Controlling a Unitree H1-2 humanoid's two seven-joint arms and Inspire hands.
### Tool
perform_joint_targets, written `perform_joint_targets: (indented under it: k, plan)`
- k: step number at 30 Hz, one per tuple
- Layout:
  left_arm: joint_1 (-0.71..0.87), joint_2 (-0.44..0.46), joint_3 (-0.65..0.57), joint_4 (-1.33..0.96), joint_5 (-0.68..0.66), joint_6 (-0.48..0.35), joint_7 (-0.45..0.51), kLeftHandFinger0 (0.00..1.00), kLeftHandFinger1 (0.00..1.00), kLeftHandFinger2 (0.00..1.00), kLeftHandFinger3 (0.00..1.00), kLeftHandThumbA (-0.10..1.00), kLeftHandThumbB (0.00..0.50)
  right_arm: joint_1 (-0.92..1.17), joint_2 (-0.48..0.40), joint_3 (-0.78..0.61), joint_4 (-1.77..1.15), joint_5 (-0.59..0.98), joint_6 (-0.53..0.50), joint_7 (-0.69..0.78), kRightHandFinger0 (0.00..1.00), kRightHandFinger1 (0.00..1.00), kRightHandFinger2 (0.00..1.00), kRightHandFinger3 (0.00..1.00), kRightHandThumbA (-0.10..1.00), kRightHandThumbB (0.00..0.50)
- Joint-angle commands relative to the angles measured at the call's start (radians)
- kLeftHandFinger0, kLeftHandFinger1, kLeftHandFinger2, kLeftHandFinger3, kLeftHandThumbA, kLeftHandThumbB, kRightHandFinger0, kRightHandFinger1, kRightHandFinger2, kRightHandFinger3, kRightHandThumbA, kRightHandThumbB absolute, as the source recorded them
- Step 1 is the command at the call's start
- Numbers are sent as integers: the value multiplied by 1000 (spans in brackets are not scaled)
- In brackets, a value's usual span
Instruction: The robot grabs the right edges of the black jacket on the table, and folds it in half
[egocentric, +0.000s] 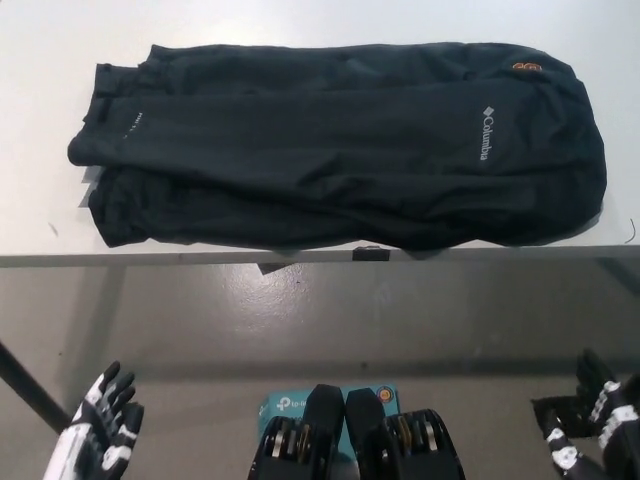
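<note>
Head view: a black jacket (340, 150) lies flat across a pale surface (40, 60), spread from near the left side almost to the right, its lower hem running close along the near edge. A white "Columbia" logo (486, 133) shows on its right part, with a small orange mark (526, 67) above it. The white left robot hand (100, 430) hangs at lower left, below the surface and well apart from the jacket, fingers spread, holding nothing. The black right robot hand (592, 430) sits at lower right, also apart from the jacket; whether its fingers are spread or pressed together cannot be told.
</note>
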Motion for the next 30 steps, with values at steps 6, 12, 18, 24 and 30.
perform_joint_targets:
  k: [6,12,18,24,30]
  plan:
    - [-116,-10,-44,-84,47,84,-1,1000,1000,1000,1000,740,0,-118,-25,-138,-268,153,4,-57,1000,1000,1000,1000,502,103]
    - [-160,-18,-77,-118,83,118,5,1000,1000,1000,1000,686,0,-335,-130,-255,-349,248,182,-100,1000,1000,1000,1000,527,86]
    - [-164,-20,-88,-116,101,121,6,1000,1000,1000,1000,674,0,-501,-201,-297,-341,247,369,-126,1000,1000,1000,1000,512,58]
    - [-132,-10,-72,-91,91,98,5,1000,1000,1000,1000,660,0,-800,-351,-276,6,252,529,-75,1000,1000,1000,1000,669,100]
    - [-68,-9,-65,-120,88,102,2,1000,1000,1000,1000,674,0,-936,-407,-170,313,354,531,-77,1000,1000,1000,1000,599,108]
